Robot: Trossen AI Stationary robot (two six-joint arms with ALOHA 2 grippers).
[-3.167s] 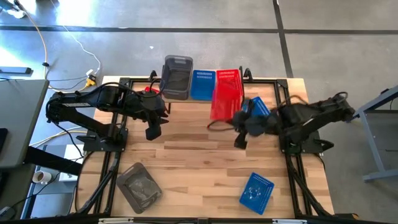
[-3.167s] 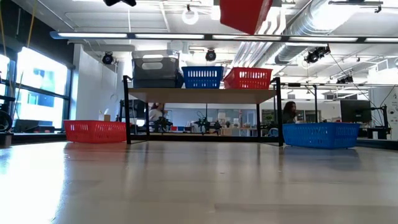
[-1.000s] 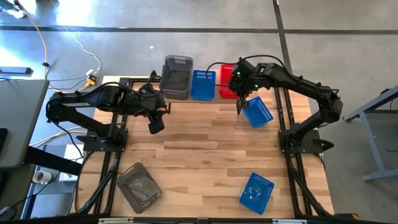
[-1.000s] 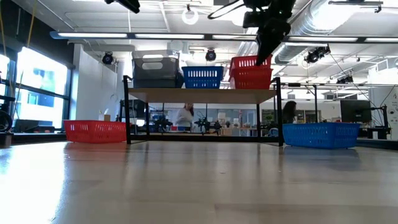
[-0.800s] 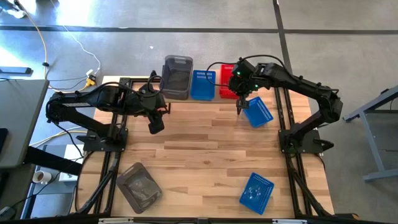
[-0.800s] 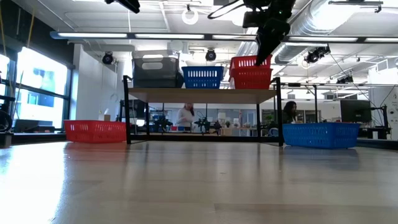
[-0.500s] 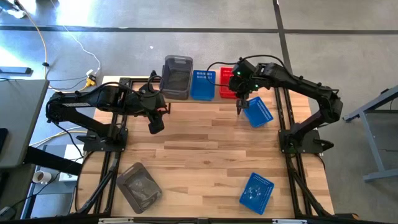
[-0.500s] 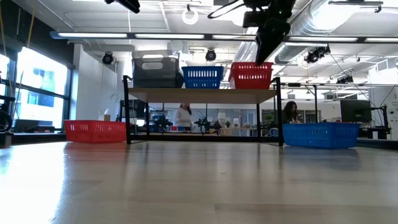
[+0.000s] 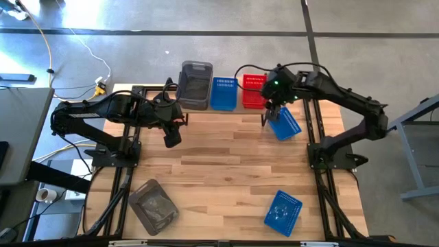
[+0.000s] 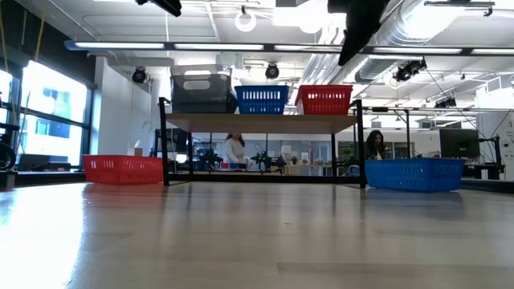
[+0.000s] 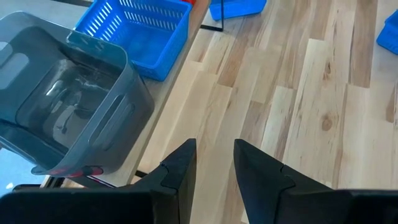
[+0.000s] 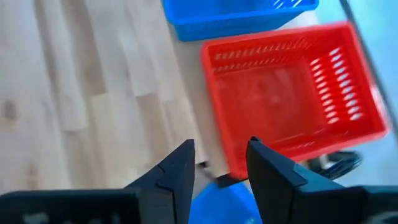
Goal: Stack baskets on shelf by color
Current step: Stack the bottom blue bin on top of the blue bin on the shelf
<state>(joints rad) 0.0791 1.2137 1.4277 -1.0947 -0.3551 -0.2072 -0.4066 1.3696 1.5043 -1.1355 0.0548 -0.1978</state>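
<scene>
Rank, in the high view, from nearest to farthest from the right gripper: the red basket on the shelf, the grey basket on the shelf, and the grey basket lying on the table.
From the right gripper:
1. Red basket on the shelf, just beyond it at the shelf's right end.
2. Grey basket on the shelf, at the shelf's left end.
3. Grey basket on the table, front left corner.

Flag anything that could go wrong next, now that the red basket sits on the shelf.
1. The right gripper, jaws part open, is moving well above the blue basket on the table by the shelf; pulling away low could knock it.
2. The red basket lies at the shelf's end; a nudge might tip it off.
3. The left gripper waits near the grey basket and could bump it.
</scene>
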